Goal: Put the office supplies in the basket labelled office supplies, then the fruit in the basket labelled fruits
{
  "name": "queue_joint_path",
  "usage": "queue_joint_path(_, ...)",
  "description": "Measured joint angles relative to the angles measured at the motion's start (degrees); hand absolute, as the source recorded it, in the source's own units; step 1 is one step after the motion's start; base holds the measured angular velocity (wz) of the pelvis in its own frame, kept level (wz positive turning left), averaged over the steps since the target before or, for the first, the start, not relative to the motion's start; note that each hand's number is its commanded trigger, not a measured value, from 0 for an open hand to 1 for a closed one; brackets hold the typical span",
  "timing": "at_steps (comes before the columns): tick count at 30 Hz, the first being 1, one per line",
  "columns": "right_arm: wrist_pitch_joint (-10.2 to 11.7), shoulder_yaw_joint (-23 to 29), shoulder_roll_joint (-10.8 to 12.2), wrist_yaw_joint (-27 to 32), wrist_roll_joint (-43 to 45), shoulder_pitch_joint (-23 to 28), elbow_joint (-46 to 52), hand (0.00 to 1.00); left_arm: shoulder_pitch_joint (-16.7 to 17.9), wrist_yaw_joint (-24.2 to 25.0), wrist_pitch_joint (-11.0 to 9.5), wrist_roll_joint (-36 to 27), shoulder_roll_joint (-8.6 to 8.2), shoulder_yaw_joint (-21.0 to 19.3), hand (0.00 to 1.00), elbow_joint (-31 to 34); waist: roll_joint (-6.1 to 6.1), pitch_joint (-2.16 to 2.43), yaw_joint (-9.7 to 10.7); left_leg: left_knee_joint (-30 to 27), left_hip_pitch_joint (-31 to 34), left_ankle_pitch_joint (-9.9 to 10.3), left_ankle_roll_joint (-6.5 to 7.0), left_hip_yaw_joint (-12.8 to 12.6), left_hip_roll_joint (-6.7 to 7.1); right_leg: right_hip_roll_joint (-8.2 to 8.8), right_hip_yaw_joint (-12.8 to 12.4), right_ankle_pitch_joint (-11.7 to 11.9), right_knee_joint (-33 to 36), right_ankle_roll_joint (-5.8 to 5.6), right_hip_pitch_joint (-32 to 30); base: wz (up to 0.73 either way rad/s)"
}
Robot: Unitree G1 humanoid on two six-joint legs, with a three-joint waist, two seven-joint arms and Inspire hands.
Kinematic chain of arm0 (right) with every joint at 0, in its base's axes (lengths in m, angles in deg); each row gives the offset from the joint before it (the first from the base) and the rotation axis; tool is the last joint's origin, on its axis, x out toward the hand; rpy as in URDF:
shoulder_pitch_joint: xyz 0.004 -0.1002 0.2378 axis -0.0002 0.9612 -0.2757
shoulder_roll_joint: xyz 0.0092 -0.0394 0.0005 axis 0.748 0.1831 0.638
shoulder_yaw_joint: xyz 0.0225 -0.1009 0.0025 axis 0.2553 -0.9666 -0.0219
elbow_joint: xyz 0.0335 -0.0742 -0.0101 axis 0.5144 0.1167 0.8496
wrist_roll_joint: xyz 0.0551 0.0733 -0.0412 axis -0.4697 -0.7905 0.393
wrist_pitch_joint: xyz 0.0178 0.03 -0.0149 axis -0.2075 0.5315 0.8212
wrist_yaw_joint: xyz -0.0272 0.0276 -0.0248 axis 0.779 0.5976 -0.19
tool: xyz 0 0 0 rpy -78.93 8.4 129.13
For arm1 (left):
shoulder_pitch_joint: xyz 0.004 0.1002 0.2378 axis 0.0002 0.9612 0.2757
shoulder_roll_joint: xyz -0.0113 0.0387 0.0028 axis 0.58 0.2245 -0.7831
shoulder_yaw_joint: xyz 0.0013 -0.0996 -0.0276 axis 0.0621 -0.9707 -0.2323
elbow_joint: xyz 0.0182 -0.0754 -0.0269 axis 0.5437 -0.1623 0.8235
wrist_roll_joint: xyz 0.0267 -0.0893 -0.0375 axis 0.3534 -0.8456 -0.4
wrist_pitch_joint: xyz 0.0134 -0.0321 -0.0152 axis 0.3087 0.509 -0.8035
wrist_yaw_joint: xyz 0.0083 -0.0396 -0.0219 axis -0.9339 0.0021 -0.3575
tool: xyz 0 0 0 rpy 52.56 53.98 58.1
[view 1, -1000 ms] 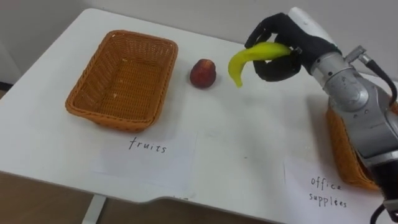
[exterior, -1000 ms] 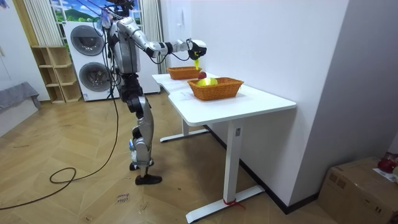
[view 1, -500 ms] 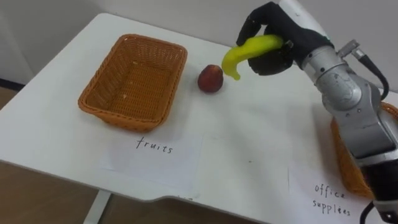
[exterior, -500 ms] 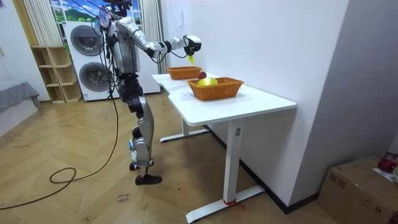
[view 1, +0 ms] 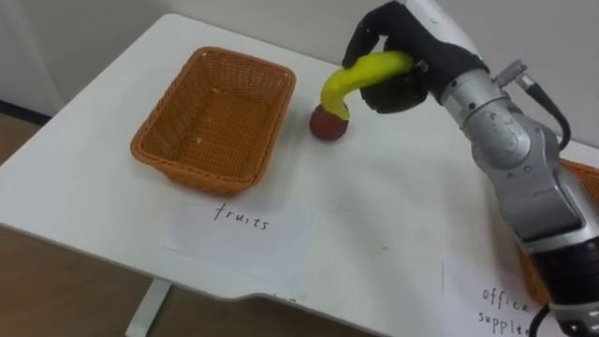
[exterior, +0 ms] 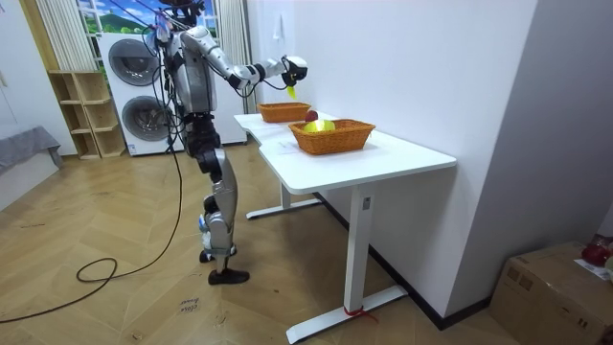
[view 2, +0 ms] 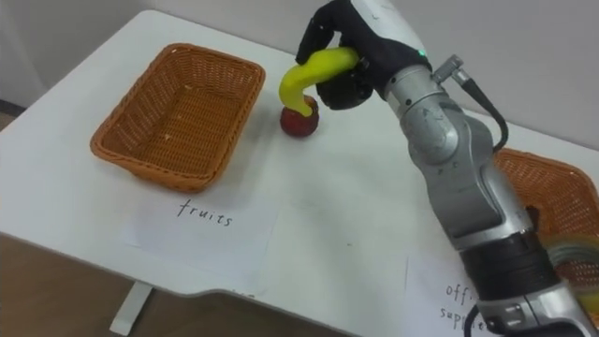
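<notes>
Yellow banana (view 1: 360, 75) gripped in right hand (view 1: 412, 89), tip over red apple (view 1: 328, 130) nr fruits basket (view 1: 213, 120).

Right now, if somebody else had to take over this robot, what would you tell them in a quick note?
Right hand: shut on the banana, held in the air with its tip over the apple.
Apple: on the table, just right of the left basket, which looks empty.
Right basket: holds something yellow-green that I cannot identify.
Done: banana picked up.
Left: put the banana in the left basket, then the apple.
</notes>
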State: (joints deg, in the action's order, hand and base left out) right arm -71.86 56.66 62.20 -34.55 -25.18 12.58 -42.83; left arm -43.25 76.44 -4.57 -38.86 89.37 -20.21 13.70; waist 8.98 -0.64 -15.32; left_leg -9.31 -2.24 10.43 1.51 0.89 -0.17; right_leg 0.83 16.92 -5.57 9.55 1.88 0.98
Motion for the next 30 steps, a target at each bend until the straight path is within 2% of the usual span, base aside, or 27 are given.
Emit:
queue_joint_path(3,0.0,-0.28,1.78,0.31,-1.19,0.0,-0.35,1.0,0.02,0.09,0.7,0.01,-0.22,-0.02,0.0,-0.12,0.08,0.01,-0.97,-0.06,0.02,0.0,0.01,0.3,-0.04,0.13,0.54,-0.01,-0.01,-0.01,0.16,0.04)
queue_joint_path(6,0.0,-0.27,2.85,2.47,-2.1,-0.01,-0.38,1.0,0.38,0.71,0.98,-0.03,-0.03,-0.1,0.0,-0.08,0.29,-0.24,-2.14,-0.07,0.04,-0.01,0.02,0.56,-0.03,0.22,0.47,-0.09,0.02,-0.13,0.31,0.06)
queue_joint_path(10,0.08,-0.26,4.57,4.93,-3.31,-0.32,-1.73,1.0,1.26,2.48,1.89,0.48,-0.21,-0.03,0.0,0.1,0.82,-0.53,-2.36,-0.24,-0.05,0.02,0.05,1.23,0.05,0.26,0.61,-0.17,-0.04,-0.26,0.87,0.12)
queue_joint_path(11,0.12,-0.29,5.87,5.99,-3.41,-0.37,-2.97,1.0,1.84,2.56,2.06,1.28,-0.51,0.11,0.0,0.11,0.85,-0.55,-2.42,-0.24,-0.21,0.04,0.07,1.46,0.06,0.27,0.66,-0.19,-0.03,-0.27,1.06,0.04)
queue_joint_path(14,0.1,-0.91,7.84,7.94,-4.48,-0.37,-6.47,1.0,2.44,2.58,2.22,1.27,-0.93,0.4,0.0,0.11,0.8,-0.58,-2.51,-0.37,-0.03,0.04,0.08,1.83,0.11,0.36,1.03,-0.22,-0.02,-0.34,1.09,0.07)
queue_joint_path(17,0.08,-1.97,8.21,10.09,-5.34,-0.37,-8.15,1.0,2.41,2.58,2.36,1.27,-1.02,0.68,0.0,0.11,0.53,-0.78,-2.62,-0.72,0.68,0.04,0.09,2.78,0.78,0.7,1.41,-0.53,-0.03,-0.77,0.94,0.14)
queue_joint_path(20,0.1,-1.97,8.64,12.16,-7.33,-0.38,-8.78,1.0,2.54,2.58,2.39,1.27,-1.03,0.62,0.0,0.6,0.17,-1.03,-3.78,-0.73,0.78,0.04,0.1,3.05,0.83,0.72,1.69,-0.55,-0.08,-0.77,0.89,0.05)
queue_joint_path(30,0.15,-2.06,9.88,15.73,-10.55,-0.45,-10.23,1.0,2.54,2.58,2.48,1.29,-1.27,0.64,0.0,1.23,0.13,-0.98,-5.23,-1.33,1.74,0.08,0.19,4.37,0.97,0.81,2.92,-0.54,-0.96,-0.78,1.0,0.06)
